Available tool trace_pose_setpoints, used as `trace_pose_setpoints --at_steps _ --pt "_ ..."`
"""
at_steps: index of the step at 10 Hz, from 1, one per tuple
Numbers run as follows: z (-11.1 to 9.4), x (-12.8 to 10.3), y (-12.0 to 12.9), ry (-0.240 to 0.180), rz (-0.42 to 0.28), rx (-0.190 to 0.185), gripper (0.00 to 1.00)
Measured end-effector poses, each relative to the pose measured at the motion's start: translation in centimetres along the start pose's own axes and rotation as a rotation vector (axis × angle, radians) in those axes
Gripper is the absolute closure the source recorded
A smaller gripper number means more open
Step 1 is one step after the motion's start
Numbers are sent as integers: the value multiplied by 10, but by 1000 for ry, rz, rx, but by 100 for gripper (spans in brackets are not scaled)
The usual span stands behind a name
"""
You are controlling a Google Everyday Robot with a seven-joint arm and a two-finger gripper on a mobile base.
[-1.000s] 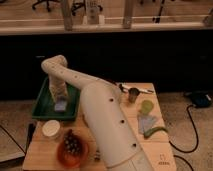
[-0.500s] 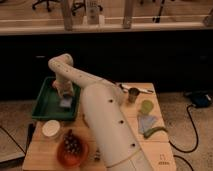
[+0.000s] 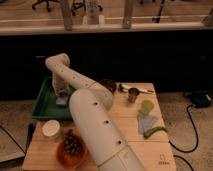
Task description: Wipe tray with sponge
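Gripper (image 3: 61, 94) down in the tray (image 3: 42, 104), at the sponge (image 3: 62, 102).

The white arm (image 3: 95, 125) rises from the bottom centre of the frame, bends at upper left and drops into the green tray at the left edge of the wooden table (image 3: 131, 141). The gripper sits just above the pale blue sponge, which lies on the tray floor near its middle; whether it is clamped on the sponge I cannot tell. Below the tray stand a white cup (image 3: 51, 129) and an orange bowl (image 3: 71, 150) with dark contents. At the right of the table are a metal cup (image 3: 133, 94), a green cup (image 3: 146, 107) and a blue cloth (image 3: 146, 122).
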Motion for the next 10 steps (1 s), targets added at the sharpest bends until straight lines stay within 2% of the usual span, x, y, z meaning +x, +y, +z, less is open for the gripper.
trace_pose_setpoints --at_steps 2,4,7,9,10 --pt "5 -12 -17 -23 -64 19 97" --pt "2 -32 -22 -29 -105 31 97" --pt "-5 -67 -6 -55 -117 27 97" --pt "-10 -80 14 -63 -90 25 97" --pt "-12 -80 22 -54 -70 19 97"
